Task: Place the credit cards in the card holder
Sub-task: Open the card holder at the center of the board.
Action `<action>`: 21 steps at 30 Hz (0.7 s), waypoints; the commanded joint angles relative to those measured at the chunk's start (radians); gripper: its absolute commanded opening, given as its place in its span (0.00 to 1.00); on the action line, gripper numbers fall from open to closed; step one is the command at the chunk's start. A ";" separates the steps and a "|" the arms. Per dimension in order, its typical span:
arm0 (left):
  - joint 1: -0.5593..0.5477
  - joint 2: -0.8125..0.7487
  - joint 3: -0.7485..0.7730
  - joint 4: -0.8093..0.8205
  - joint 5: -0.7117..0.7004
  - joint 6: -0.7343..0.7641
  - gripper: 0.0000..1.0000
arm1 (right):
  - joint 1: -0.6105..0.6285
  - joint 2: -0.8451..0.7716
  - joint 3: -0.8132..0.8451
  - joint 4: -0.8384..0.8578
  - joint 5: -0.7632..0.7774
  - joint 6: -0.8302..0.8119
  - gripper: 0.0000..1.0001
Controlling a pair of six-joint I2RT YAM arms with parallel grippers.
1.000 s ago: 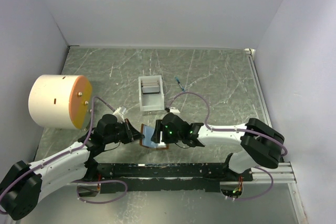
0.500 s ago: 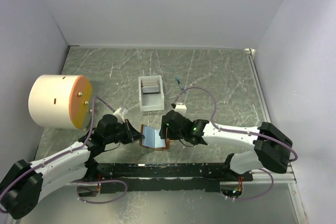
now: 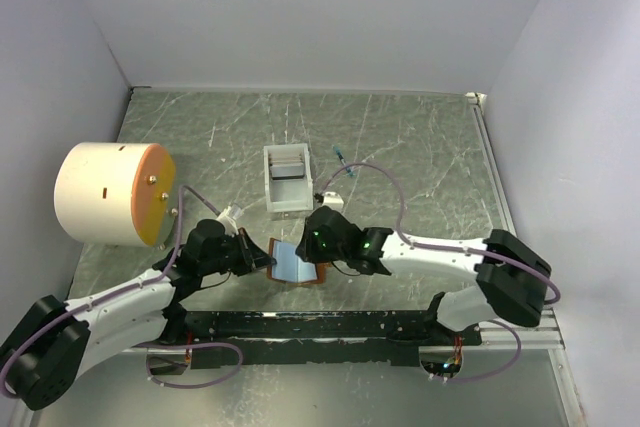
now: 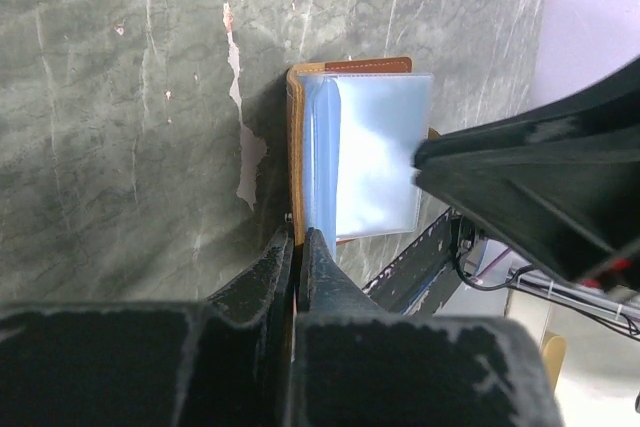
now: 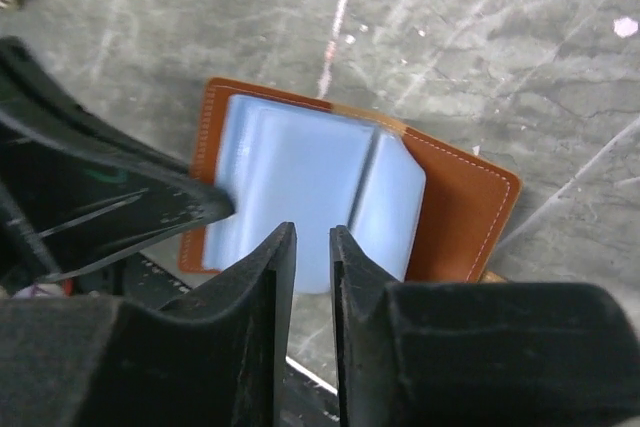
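The card holder point(image 3: 293, 265) lies open on the table, brown leather outside, pale blue pockets point(image 5: 300, 182) facing up. My left gripper point(image 4: 297, 239) is shut on the brown cover's edge point(image 4: 294, 147) at the holder's left side. My right gripper point(image 5: 312, 239) hovers over the near edge of the blue pockets. Its jaws stand a narrow gap apart and nothing shows between them. The left gripper's fingers point(image 5: 110, 197) reach in from the left in the right wrist view. The credit cards point(image 3: 287, 169) show as dark flat shapes inside the white box point(image 3: 270, 187) beyond the holder.
A big cream cylinder point(image 3: 110, 192) with an orange face lies at the far left. A small blue object point(image 3: 343, 157) sits right of the white box. The black mounting rail point(image 3: 320, 325) runs along the near edge, close under the holder. Pale walls enclose the table.
The right gripper's jaws have closed from wide apart to a narrow gap, and the right arm has shifted slightly over the holder. The left gripper keeps its hold on the cover.
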 commanded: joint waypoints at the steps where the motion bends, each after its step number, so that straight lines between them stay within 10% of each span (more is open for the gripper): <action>1: 0.001 0.015 -0.003 0.053 0.020 -0.013 0.11 | -0.001 0.089 0.000 0.000 0.018 -0.036 0.18; 8: 0.001 -0.086 0.056 -0.141 -0.054 0.040 0.42 | -0.002 0.121 -0.052 0.044 0.014 -0.021 0.12; 21: 0.002 0.053 0.526 -0.474 -0.266 0.544 0.57 | -0.001 0.099 -0.136 0.158 -0.033 0.001 0.11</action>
